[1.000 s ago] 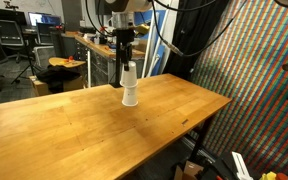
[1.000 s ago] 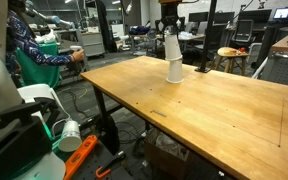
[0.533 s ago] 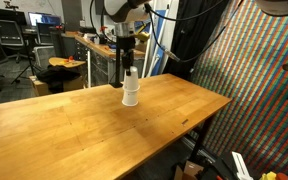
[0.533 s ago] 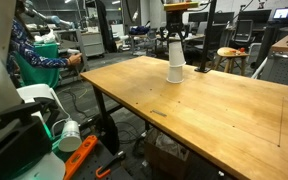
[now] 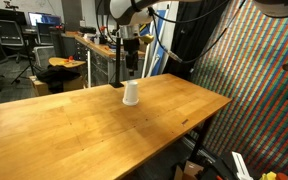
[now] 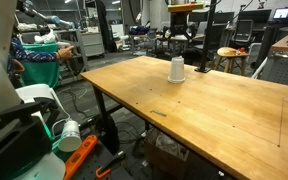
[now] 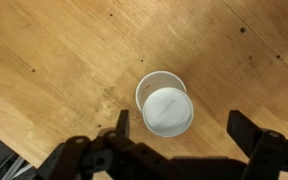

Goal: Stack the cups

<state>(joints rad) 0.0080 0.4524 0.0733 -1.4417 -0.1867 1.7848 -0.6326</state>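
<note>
The cups (image 5: pixel 131 93) stand upside down as one nested white stack near the far edge of the wooden table (image 5: pixel 84 125), also seen in an exterior view (image 6: pixel 177 69). From the wrist view I look straight down on the stack (image 7: pixel 164 103), its round base uppermost; I cannot tell how many are nested. My gripper (image 5: pixel 131 60) hangs above the stack, apart from it, jaws open and holding nothing. In the wrist view the gripper (image 7: pixel 184 128) shows its dark fingers (image 7: pixel 122 122) set wide, just below the cup in the picture.
The table's far edge runs just behind the stack. Beyond it stand a round wooden stool (image 5: pixel 59 68) and lab benches. A colourful patterned wall (image 5: pixel 254 70) rises past the table's side. A person in a blue patterned top (image 6: pixel 39 55) sits off one table end.
The gripper has opened and let go of the top cup. The cup has settled down onto the stack, which now stands shorter.
</note>
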